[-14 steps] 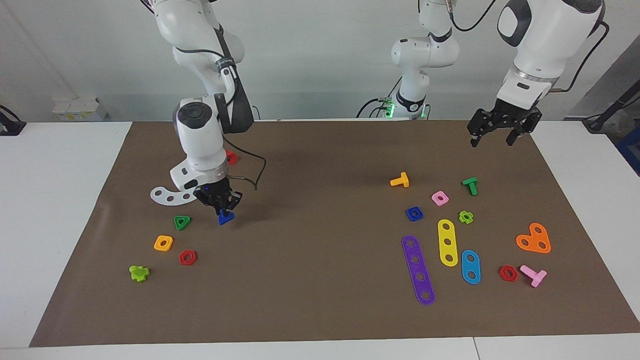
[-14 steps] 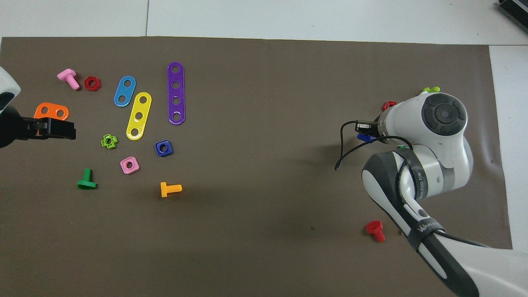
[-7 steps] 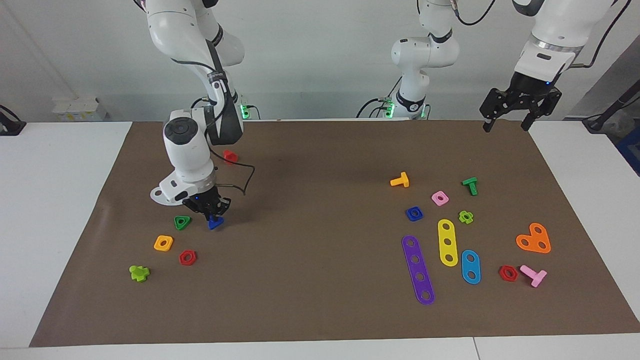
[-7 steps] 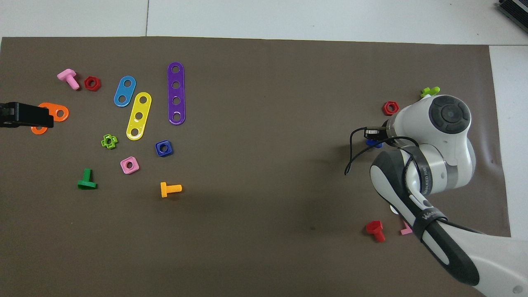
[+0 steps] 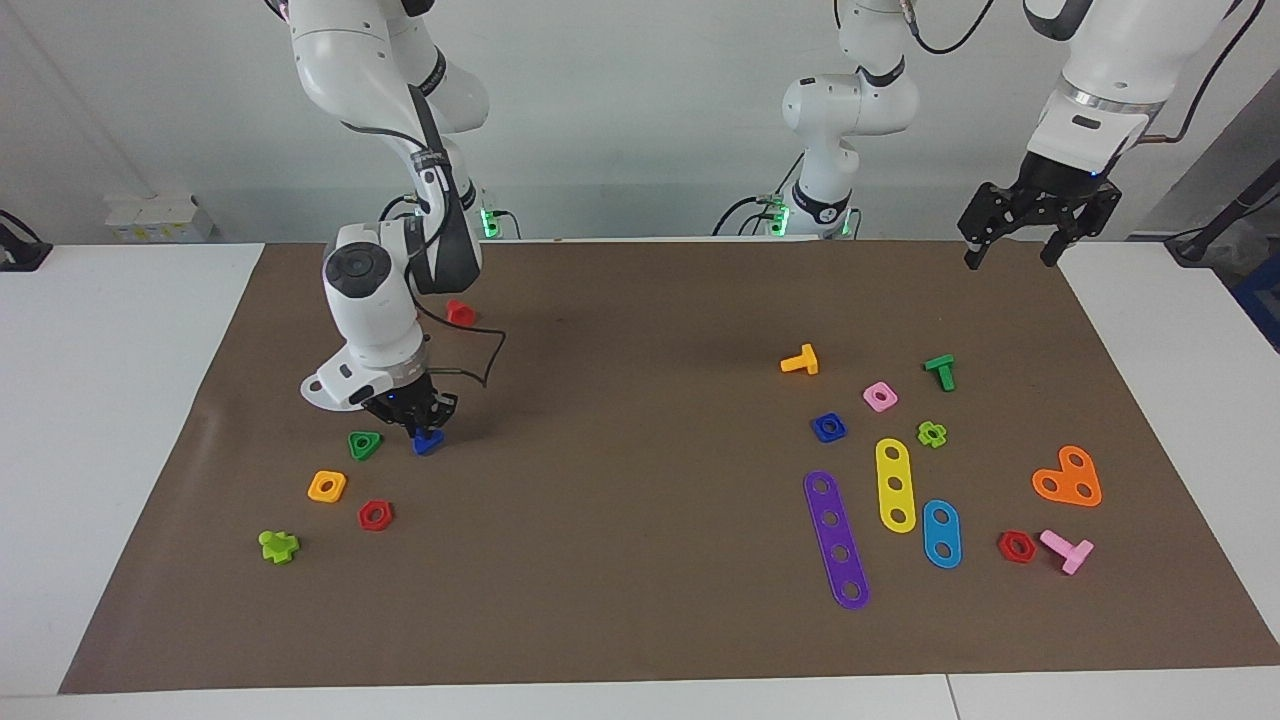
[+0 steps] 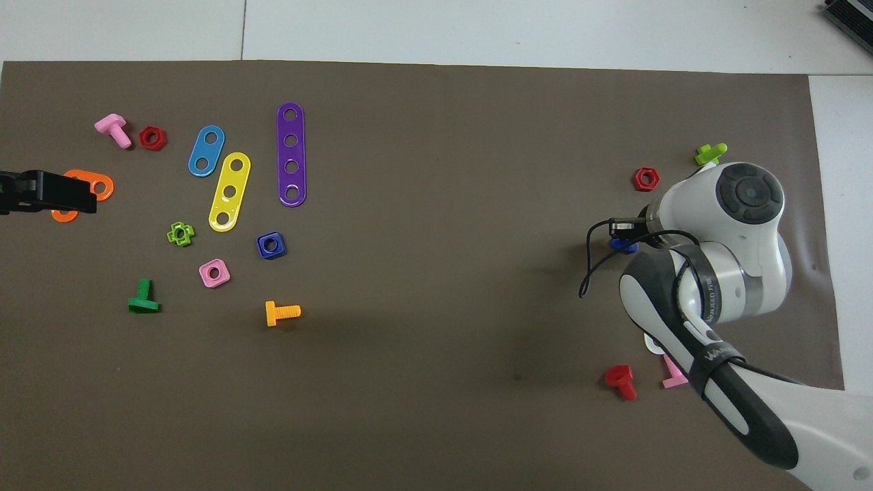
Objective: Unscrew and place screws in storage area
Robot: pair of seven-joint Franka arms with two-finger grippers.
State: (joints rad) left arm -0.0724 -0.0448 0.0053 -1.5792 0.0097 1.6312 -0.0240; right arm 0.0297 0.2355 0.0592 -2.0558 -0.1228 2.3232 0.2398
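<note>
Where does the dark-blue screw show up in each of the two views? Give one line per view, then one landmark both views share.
Facing view: the blue screw sits under the right gripper, beside the green triangular nut.
Overhead view: only a sliver of the blue screw shows at the edge of the right arm's wrist.
Shared landmark: the red hexagonal nut close by.

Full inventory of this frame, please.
blue screw: 1, dark blue, in right tool
blue nut: 1, dark blue, left-arm end
screws: 6; orange, green, pink left-arm end; red, pink, lime right-arm end
nuts: 6; pink, lime, red left-arm end; green, orange, red right-arm end
plates: 5; purple, yellow, blue, orange left-arm end; white right-arm end
mat: 1, brown
right tool: opening around blue screw
left tool: open, raised over mat edge
</note>
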